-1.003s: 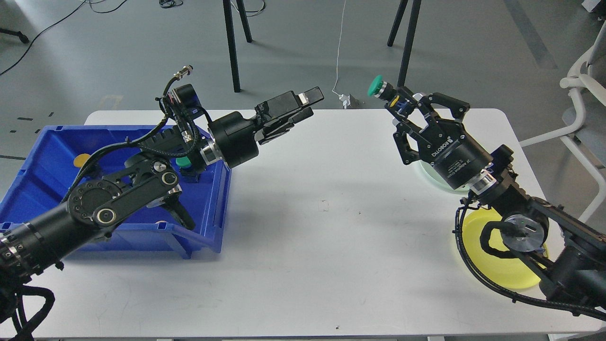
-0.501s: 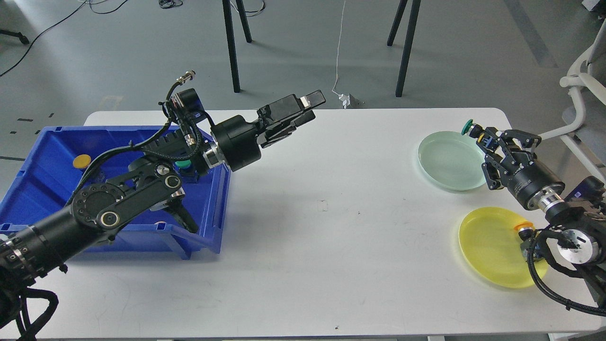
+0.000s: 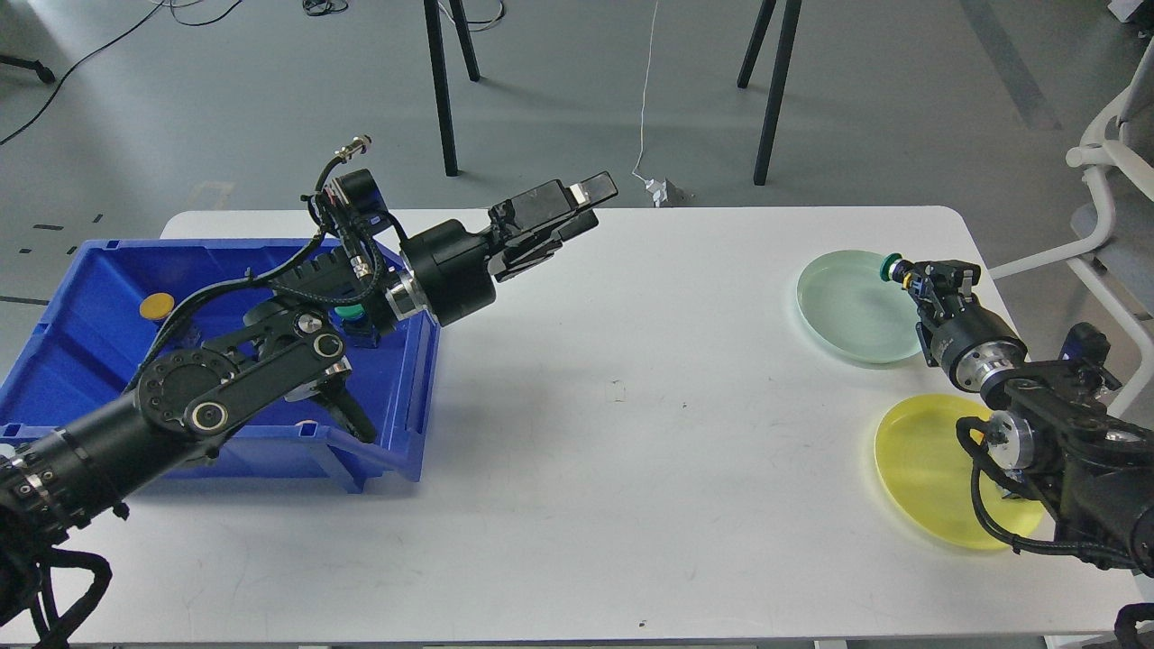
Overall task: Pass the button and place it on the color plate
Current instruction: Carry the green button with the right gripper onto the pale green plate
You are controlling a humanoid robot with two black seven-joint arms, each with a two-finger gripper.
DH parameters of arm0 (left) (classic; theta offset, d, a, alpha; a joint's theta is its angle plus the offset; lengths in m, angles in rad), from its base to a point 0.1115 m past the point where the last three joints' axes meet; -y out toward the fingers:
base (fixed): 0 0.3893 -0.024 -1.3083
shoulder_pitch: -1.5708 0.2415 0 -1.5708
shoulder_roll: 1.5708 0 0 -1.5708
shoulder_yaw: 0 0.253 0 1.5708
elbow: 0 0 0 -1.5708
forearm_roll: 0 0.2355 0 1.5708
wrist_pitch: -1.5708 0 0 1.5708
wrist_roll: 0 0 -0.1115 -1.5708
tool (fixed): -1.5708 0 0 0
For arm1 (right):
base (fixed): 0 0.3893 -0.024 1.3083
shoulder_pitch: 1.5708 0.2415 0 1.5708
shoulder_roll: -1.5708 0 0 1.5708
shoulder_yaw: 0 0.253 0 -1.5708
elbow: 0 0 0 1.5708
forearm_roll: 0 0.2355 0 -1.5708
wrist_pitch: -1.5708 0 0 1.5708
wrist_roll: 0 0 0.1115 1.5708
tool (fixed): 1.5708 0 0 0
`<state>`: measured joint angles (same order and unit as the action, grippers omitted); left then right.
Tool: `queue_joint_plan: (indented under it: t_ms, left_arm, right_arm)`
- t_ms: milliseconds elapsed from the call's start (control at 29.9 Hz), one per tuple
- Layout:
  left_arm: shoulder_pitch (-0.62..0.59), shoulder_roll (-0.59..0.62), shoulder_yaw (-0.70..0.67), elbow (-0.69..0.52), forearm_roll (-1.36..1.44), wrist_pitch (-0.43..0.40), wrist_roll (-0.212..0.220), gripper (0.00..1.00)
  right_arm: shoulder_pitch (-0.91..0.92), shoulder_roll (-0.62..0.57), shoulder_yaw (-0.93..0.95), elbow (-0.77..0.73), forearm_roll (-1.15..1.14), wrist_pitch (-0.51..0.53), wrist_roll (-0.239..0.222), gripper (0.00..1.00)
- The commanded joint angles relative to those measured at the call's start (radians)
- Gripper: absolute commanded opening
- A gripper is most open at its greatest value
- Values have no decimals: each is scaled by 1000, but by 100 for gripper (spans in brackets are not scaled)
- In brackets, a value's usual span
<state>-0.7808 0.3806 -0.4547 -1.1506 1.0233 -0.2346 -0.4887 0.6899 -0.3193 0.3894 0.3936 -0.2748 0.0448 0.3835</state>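
My right gripper (image 3: 912, 276) is shut on a green-capped button (image 3: 892, 266) and holds it low over the right rim of the pale green plate (image 3: 843, 306). The yellow plate (image 3: 924, 464) lies nearer me, partly hidden by my right arm. My left gripper (image 3: 584, 204) is open and empty, raised above the table's back middle, to the right of the blue bin (image 3: 72, 315). In the bin lie a yellow button (image 3: 156, 306) and a green button (image 3: 348, 313), the latter partly hidden by my left arm.
Both plates sit at the table's right end, close to its edge. The blue bin fills the left end. Black stand legs (image 3: 440, 81) rise behind the table, and a white chair (image 3: 1113, 171) stands at the right.
My right gripper has carried the green button down and to the right, from high over the table to the green plate's right rim. My left arm has barely moved.
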Motion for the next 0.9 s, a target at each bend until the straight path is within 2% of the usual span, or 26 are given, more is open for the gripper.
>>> queue_joint_plan:
  t_ms: [0, 267, 434, 668, 869]
  left_arm:
    - [0, 0, -1, 2, 0, 0, 0, 82]
    - [0, 0, -1, 2, 0, 0, 0, 82]
    - [0, -2, -1, 2, 0, 0, 0, 82]
    - [0, -2, -1, 2, 0, 0, 0, 82]
    - [0, -5, -1, 3, 0, 0, 0, 82]
  right_arm:
    - [5, 9, -17, -22, 0, -8, 0, 7]
    - [5, 9, -17, -21, 0, -8, 0, 33]
    - [5, 9, -18, -18, 2, -3, 0, 44]
    - [5, 14, -18, -15, 2, -3, 0, 52]
    - [2, 14, -18, -7, 2, -2, 2, 55]
